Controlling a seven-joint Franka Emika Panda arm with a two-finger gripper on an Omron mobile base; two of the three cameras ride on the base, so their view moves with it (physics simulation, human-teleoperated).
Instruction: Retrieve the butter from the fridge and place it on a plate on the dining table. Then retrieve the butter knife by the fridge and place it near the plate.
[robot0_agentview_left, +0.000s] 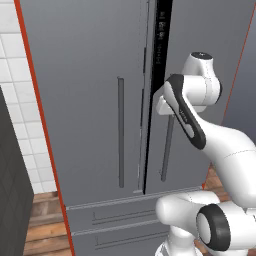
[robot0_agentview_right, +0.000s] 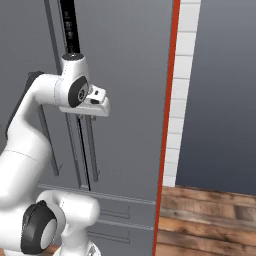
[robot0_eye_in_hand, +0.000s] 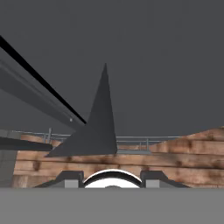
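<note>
Wooden floor (robot0_agentview_right: 210, 215) nearest, then the fridge (robot0_agentview_left: 90, 100): two doors, two bar handles, two bottom drawers. Hand (robot0_agentview_right: 86, 116) sits at the right door's handle (robot0_agentview_left: 166, 150); that door looks cracked, a dark gap at the seam. Hand's opening can't be told. Butter presumably inside, unseen. Everything else remains, judging from this.

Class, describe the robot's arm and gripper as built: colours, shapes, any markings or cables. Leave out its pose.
The arm is glossy white, made of rounded, tube-like segments with bulbous joints. Dark charcoal bands and round caps mark the joints; one long dark strip runs along the forearm. The gripper has a flat white block for a hand, with dark fingers below it. No cables, logos or lettering are visible.
</note>
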